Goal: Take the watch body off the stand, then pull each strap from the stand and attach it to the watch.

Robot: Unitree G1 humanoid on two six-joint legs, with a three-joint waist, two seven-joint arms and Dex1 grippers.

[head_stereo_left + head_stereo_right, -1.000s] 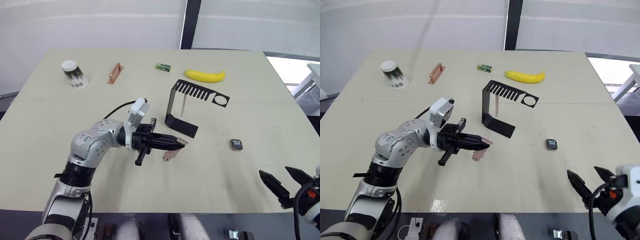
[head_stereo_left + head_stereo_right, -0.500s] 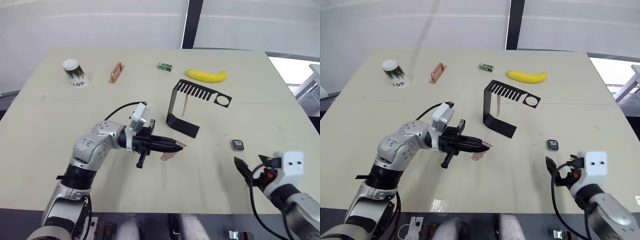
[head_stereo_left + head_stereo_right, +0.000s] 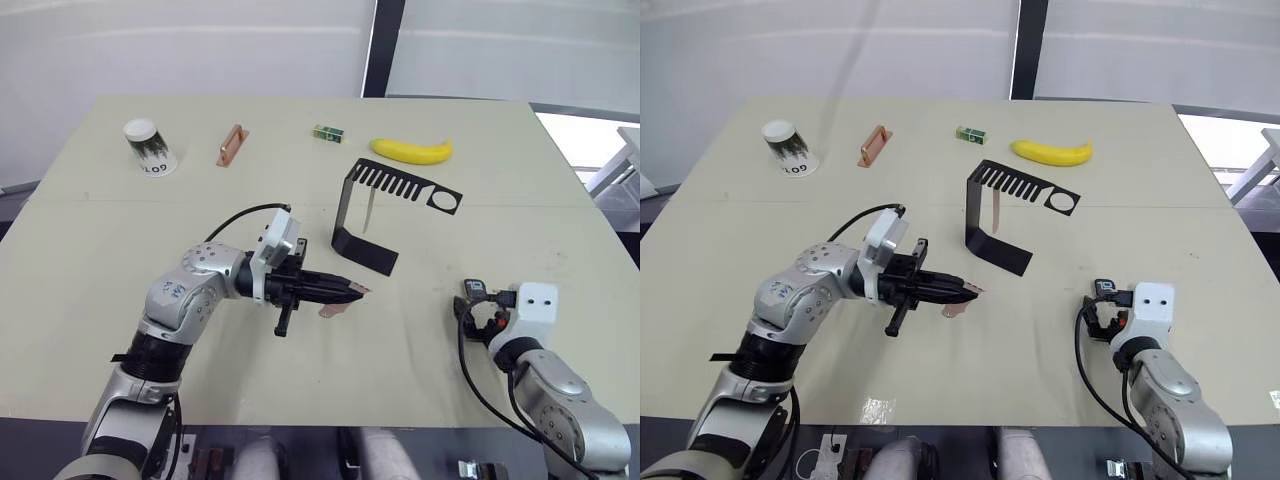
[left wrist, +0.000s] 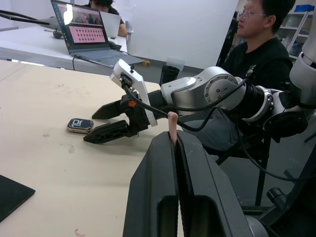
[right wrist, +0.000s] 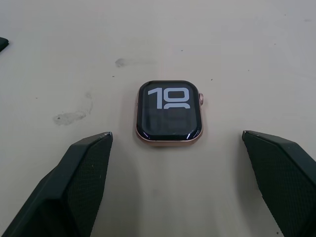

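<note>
watch body (image 5: 169,112): glossy glass, metallic rim | table (image 5: 247,44): matt, scuffed | stand (image 3: 365,225): matt black metal

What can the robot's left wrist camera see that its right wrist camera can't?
Left wrist view alone: the left gripper shut on a pink strap, a seated person and a laptop. Right wrist view alone: the crown on the watch body. Both share the watch body lying flat on the table and the right gripper, open around it, not touching.

Stand (image 3: 372,222) sits mid-worktop (image 3: 90,250); watch body (image 3: 473,288) at its four o'clock, banana (image 3: 411,151) at twelve, cup (image 3: 148,147) far at ten.
</note>
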